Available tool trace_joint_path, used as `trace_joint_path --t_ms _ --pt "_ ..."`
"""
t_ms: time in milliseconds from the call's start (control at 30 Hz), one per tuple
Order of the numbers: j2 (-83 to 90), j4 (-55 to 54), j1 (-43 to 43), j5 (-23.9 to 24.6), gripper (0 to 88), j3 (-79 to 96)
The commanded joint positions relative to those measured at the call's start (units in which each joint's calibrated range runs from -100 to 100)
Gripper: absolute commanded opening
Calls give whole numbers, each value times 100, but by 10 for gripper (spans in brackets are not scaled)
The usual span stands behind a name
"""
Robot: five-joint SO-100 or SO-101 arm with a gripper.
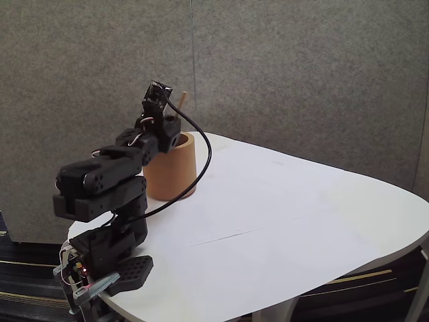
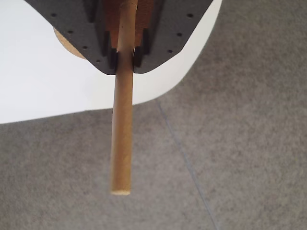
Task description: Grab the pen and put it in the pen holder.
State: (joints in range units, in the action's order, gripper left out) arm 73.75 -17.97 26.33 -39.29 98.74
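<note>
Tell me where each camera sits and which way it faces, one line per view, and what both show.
Fixed view: stands off the table's near side, raised, looking slightly down across the white table toward the grey wall; the whole black arm shows, its pincer at the pen holder.
Wrist view: rides on the arm, looking along the pincer past the table edge to the grey surface beyond; its two dark fingers show.
Shared: the pen, clamped in the pincer, its tip above the holder.
</note>
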Motion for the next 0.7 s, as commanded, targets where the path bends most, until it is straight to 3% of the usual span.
trace_joint_path --t_ms 0,333,567,667 --pt "38 -93 -20 -22 6 99" --pt "38 -85 -20 -38 21 99" --pt "38 -93 32 -269 317 117" --pt "38 -110 134 -269 377 117"
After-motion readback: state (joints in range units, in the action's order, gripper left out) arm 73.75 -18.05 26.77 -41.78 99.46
